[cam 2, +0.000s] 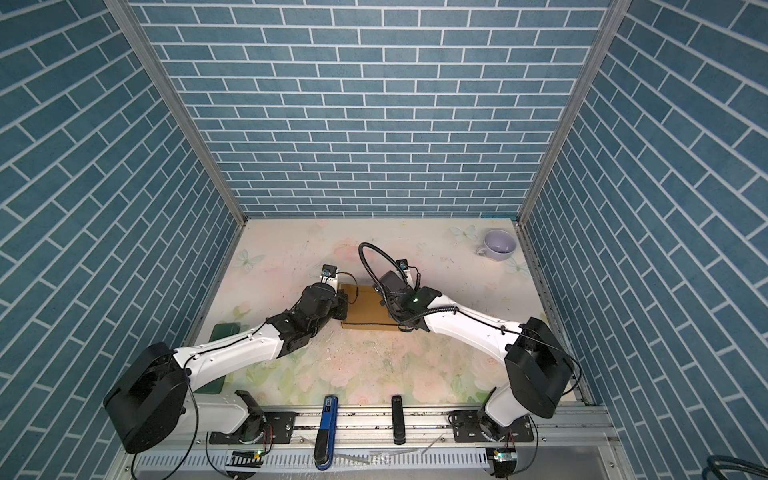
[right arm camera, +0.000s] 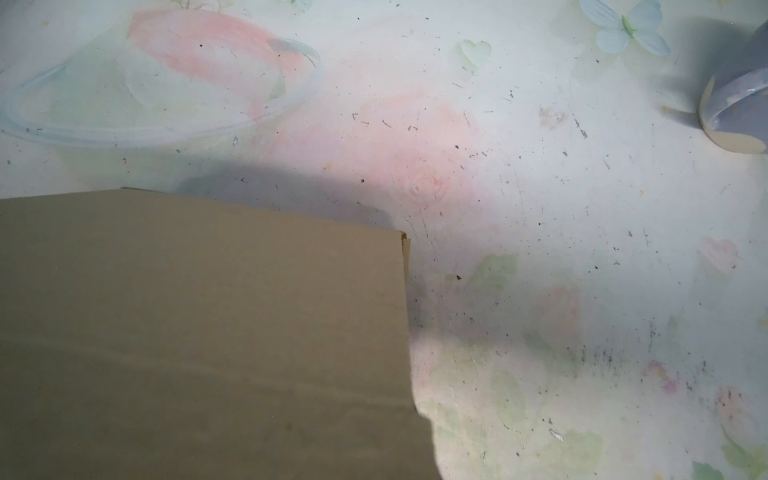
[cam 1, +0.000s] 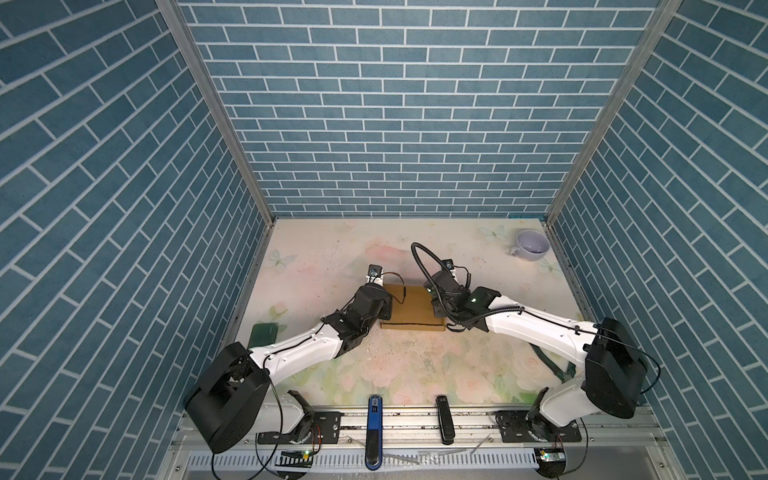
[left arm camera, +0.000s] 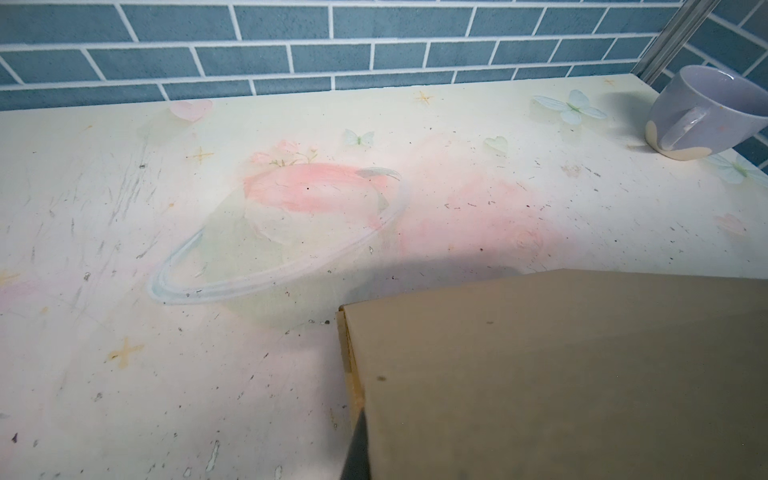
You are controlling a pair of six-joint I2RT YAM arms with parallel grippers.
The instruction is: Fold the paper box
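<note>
I see the paper box (cam 1: 409,307) lying lid-down on the table (cam 1: 415,365), well apart from the mug (cam 1: 532,245), left of it and on its near side. My left gripper (left arm camera: 356,451) and right gripper (cam 1: 436,306) flank the box with their fingers drawn together, and no cardboard is visibly pinched. I judge the box light, stiff, springy at its creases and slick-faced. I'd press near the edges and pinch only flap rims.

You are seeing the paper box (cam 2: 365,308) lying closed on the table (cam 2: 291,257), the left gripper (cam 2: 343,308) and right gripper (cam 2: 387,309) flanking it, a mug (cam 2: 498,245) standing far right.
</note>
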